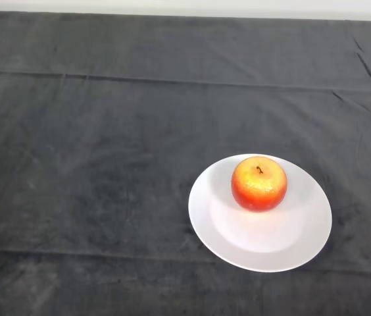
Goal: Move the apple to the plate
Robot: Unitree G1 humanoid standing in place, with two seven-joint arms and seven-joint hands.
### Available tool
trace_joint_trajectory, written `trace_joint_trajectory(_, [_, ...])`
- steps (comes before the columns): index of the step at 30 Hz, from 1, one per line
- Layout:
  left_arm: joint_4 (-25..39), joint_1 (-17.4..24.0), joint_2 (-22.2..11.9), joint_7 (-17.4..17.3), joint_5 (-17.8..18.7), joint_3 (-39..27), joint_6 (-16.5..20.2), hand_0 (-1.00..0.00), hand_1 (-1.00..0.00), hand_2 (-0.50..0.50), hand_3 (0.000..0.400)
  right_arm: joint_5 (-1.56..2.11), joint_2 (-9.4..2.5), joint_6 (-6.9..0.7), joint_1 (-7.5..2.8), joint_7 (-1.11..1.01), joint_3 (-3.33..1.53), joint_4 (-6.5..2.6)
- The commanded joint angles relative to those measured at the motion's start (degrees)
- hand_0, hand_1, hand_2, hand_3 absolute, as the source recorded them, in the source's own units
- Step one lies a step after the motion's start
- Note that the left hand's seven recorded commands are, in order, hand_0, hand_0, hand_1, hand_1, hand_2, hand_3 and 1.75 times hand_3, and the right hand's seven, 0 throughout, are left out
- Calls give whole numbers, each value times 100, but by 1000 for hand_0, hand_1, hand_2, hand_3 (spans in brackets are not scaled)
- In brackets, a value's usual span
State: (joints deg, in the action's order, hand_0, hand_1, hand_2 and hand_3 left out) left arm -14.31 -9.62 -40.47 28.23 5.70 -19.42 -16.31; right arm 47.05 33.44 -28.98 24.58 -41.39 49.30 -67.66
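A red and orange apple (259,184) stands upright, stem up, on a white round plate (264,243). It rests on the far part of the plate, a little off its middle. The plate lies on the dark cloth at the right of the head view, towards the near side.
The dark cloth (106,164) covers the table, with faint creases running across it. The table's far edge (185,14) meets a pale wall at the top of the view.
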Motion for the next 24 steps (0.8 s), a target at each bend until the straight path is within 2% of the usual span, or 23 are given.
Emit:
trace_joint_trajectory(1, [20,-48,121,-68,-102,-241,98,0,0,0,0,50,100,2,-18,8,93,0])
trace_joint_trajectory(24, [59,-169,314,-288,-323,-407,148,0,0,0,0,53,96,2,-22,14,92,11])
